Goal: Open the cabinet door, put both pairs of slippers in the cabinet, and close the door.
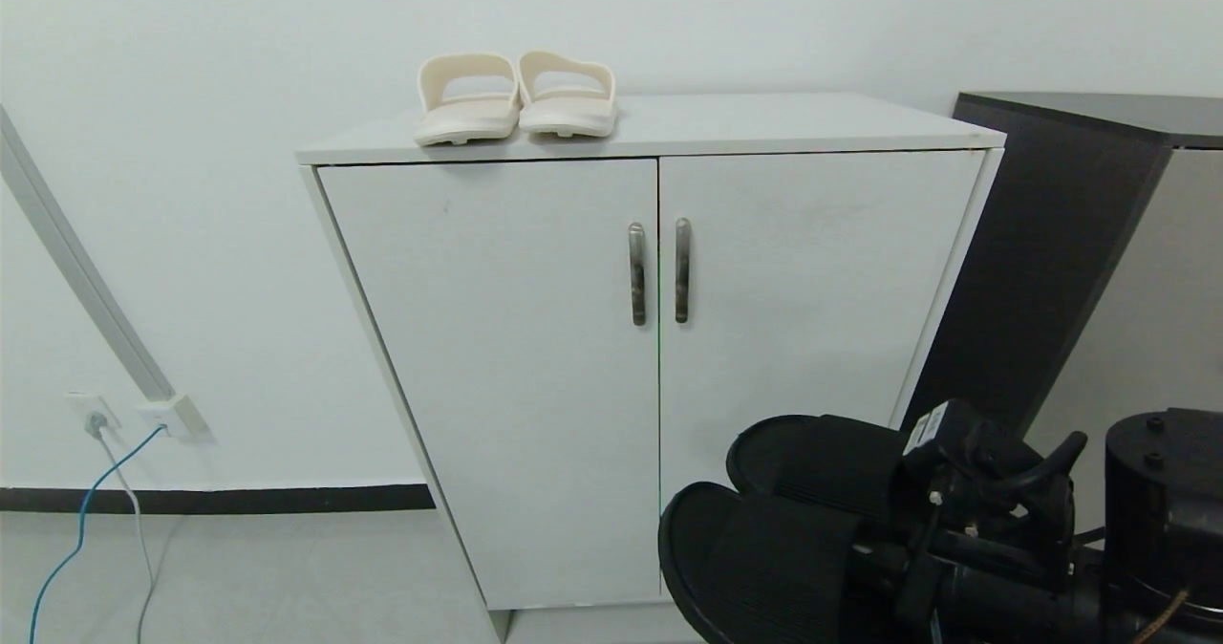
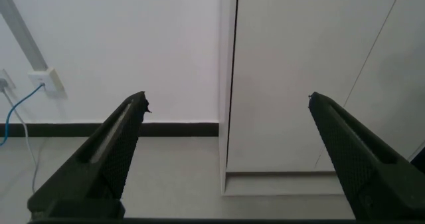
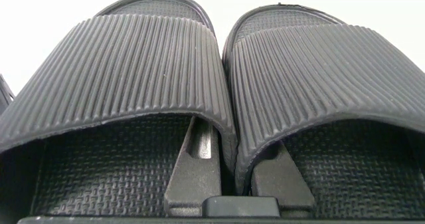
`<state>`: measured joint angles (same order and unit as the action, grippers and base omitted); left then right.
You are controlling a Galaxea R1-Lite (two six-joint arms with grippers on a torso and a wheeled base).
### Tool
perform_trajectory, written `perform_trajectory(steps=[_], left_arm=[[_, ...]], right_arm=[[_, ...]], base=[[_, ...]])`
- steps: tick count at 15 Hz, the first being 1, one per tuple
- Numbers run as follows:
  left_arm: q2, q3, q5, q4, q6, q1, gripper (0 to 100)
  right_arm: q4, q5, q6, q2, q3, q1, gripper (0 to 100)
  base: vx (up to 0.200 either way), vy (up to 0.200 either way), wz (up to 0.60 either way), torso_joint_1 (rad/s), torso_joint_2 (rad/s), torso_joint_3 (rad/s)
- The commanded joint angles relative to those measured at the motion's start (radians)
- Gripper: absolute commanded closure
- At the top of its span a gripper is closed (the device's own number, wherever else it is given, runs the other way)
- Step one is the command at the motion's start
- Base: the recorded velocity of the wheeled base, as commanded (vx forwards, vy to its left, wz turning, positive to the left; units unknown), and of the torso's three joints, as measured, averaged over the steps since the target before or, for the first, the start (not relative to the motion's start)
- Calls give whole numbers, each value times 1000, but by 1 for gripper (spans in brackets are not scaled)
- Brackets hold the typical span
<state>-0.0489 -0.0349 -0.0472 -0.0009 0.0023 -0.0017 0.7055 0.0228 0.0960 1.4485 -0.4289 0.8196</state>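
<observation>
Right gripper (image 1: 919, 520) is clamped on the pair of black slippers (image 1: 803, 491) – in the right wrist view one finger (image 3: 194, 164) lies inside each slipper under its ribbed strap, pinching the two adjoining side walls together. The pair hangs low in front of the cabinet's right door (image 1: 812, 271), toes pointing toward it, apart from the panel.

Left gripper (image 2: 227, 98) is spread wide with nothing between its fingers (image 2: 113, 151), low down and facing the cabinet's left front corner and the floor beside it.

The white cabinet (image 1: 497, 386) has both doors closed, so its inside is hidden; the two metal handles (image 1: 637, 274) stand upright side by side at the middle seam. On the cabinet top (image 1: 783, 118) sits the pair of cream slippers (image 1: 516, 99) – toward the left end, near the front edge, the two touching each other.

A dark cabinet (image 1: 1041, 262) stands just beside the white one on the right. A wall socket (image 1: 172, 417) with a blue cable (image 1: 81, 529) is on the left.
</observation>
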Motion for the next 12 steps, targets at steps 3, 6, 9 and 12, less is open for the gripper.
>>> perform_trajectory(steps=[3,6,9,12], left_arm=[[-315,-261,173,-7,-35,-9,0],[-483,-286,399,-47,-31,-9,0],[-649,-298,566,-176,-31,-12,0],[-782,-336,658,-295,-33,-101,0]], right_arm=[[-1,2,7,-5,10,3,100],[0,2,5,-5,12,3,100],[-1,2,5,-5,12,6,100],[0,2,4,3,13,6,100]], base=[[0,0,0,0,0,0],[0,0,0,-6,149,100],[0,0,0,1,17,12],[0,0,0,0,0,0]])
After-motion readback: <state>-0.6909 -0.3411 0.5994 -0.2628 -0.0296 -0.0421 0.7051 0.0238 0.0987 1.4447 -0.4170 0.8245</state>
